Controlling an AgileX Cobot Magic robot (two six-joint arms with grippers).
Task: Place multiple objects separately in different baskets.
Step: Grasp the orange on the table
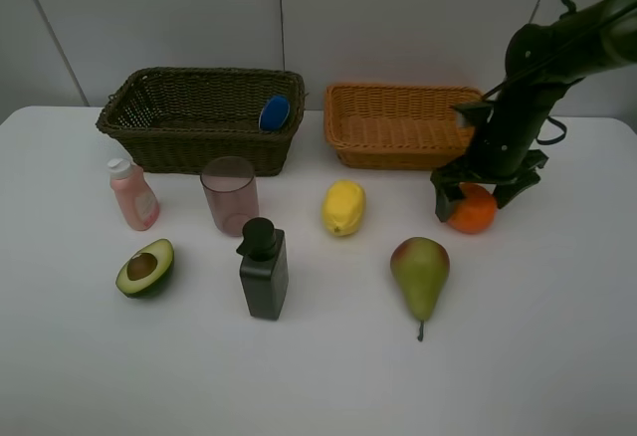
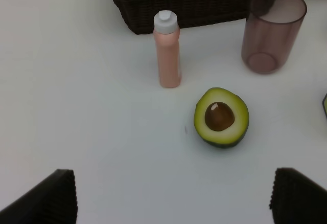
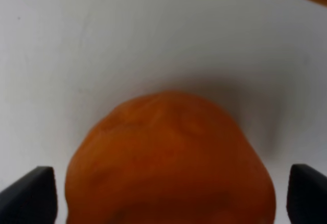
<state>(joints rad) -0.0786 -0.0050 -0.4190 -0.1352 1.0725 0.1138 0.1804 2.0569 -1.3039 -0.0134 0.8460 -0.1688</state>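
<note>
Front row: a green-red pear, a black pump bottle and an avocado half are seen nearest on the white worktop, each well apart from the others.
Idle arm: the left pincer is held spread wide above the worktop with nothing between its tips. The avocado half and a pink bottle lie ahead of it.
Middle row: a lemon and a translucent pinkish cup stand farther back, with the pink bottle at the left.
Task's thing: the orange rests on the worktop at the right, near the front of the orange-tan basket.
Working arm: the right pincer is spread, one tip on each side of the orange. In the wrist view a sliver of worktop is seen between each tip and the fruit, so nothing is pinched.
Step in hand: judged to be the grasp of the orange.
How it is done well: the tips should be kept level with the widest part of the fruit and centred on it. They should be closed slowly, since a round fruit is likely to roll or squirt out. The fruit should be lifted clear of the rim before it is carried across.
Far row: the dark basket holds a blue oval object leaning at its right end. The orange-tan basket is therefore judged the place for the fruit.
</note>
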